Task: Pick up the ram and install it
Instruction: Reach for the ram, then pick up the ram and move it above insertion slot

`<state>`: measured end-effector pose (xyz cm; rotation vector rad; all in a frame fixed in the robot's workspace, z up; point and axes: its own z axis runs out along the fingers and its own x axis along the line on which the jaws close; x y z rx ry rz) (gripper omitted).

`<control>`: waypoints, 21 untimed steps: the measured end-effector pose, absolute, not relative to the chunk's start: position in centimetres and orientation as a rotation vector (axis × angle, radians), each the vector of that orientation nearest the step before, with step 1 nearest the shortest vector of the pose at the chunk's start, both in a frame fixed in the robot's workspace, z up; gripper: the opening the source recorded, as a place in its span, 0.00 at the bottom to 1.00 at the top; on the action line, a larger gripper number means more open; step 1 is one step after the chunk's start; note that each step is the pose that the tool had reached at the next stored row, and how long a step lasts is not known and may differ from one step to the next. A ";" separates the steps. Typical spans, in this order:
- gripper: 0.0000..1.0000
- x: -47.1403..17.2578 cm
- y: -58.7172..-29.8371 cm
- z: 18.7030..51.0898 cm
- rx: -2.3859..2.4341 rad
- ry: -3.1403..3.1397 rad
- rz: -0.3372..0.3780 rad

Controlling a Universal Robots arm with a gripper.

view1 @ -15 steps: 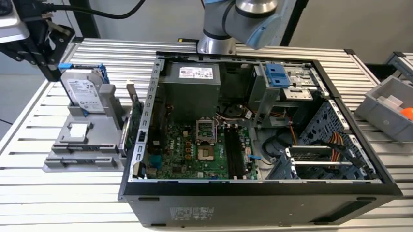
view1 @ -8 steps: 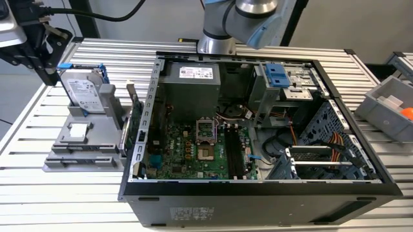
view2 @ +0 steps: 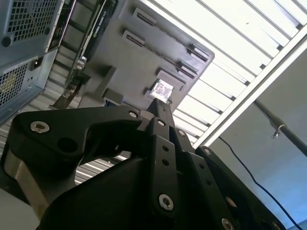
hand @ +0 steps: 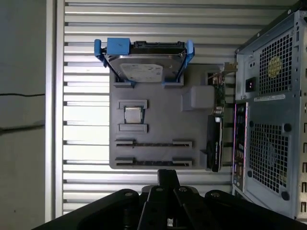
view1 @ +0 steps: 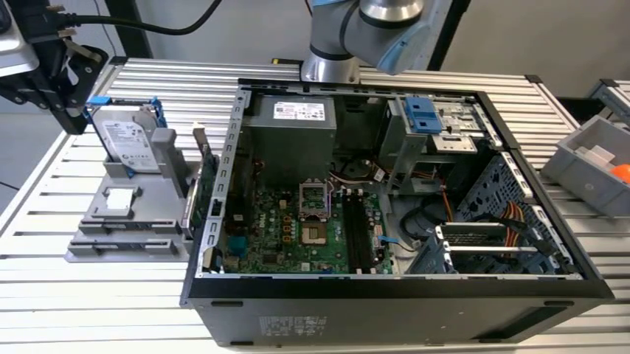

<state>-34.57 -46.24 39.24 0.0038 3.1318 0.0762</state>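
Right, ribbed aluminium table [view1: 177, 74], black steel tower case [view1: 394, 299] lying open on it, grey plastic fixture tray [hand: 158, 108] just beside, its two long slots each holding a thin ram stick. My black gripper [hand: 168, 173] hangs above that tray, fingers pressed together on nothing. Thin dark ram [view1: 352, 230] looks seated in the grey tray; install not begun, I reckon.

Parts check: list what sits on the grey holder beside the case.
On the grey holder: hard drive in a blue bracket, square chip, card on edge. The two long slots each hold a thin ram stick.
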 end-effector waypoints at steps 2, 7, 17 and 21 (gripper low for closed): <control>0.00 -34.6 -46.2 39.2 0.004 3.132 0.076; 0.00 -34.6 -46.2 39.2 0.004 3.132 0.077; 0.00 -34.6 -46.2 39.2 -0.012 3.132 0.077; 0.00 -34.6 -46.2 39.2 -0.087 3.132 0.078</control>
